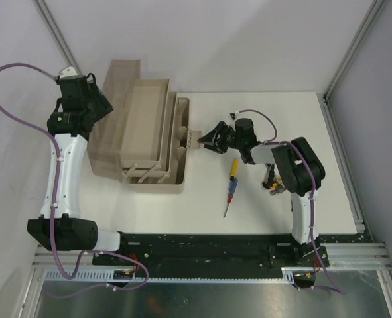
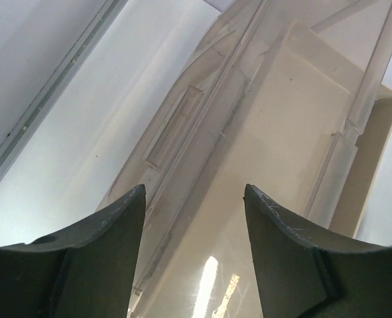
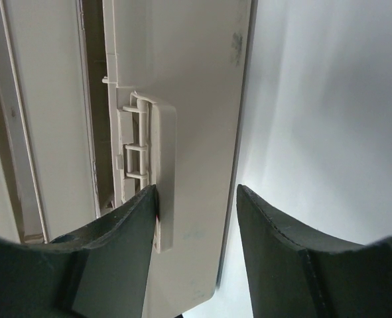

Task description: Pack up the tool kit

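The beige tool kit stands open at the left of the table, with its translucent lid leaning back to the left and its trays folded out. My left gripper hovers open over the lid, holding nothing. My right gripper is open at the box's front wall. Its jaws straddle the front latch; one finger touches the latch and the other stands clear. A yellow-handled tool and a blue-and-red screwdriver lie on the table to the right of the box.
Yellow-handled pliers lie partly hidden under the right arm. The white table ends at a metal frame rail on the right. Grey walls close in on both sides.
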Robot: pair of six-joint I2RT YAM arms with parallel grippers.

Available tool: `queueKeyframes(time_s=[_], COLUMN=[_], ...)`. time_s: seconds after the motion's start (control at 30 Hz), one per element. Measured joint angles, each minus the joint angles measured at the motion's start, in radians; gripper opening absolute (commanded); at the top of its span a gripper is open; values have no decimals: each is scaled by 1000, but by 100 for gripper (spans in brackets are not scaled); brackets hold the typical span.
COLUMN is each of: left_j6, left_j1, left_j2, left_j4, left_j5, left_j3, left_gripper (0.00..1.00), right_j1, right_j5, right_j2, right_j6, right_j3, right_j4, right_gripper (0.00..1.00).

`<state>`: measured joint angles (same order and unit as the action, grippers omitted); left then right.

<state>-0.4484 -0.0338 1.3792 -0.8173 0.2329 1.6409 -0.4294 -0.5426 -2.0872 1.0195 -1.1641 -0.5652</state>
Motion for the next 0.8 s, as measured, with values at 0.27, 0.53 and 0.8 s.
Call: queueKeyframes(time_s=[0.27, 0.53, 0.8], left_j6=[0, 4, 33], left_j1=[-9, -17, -22], left_j2=[-3, -25, -81], left_j4=[38, 84, 140], left_j5=[23, 15, -70], left_j3=[-31, -71, -137], left_gripper=[66, 66, 66], right_j1=[2, 3, 27], right_j5=[3, 14, 55], right_j2=[0, 2, 40], right_j6=[0, -13, -67], right_j3=[2, 3, 5], right_j4=[7, 25, 81], right_gripper=[56, 72, 77])
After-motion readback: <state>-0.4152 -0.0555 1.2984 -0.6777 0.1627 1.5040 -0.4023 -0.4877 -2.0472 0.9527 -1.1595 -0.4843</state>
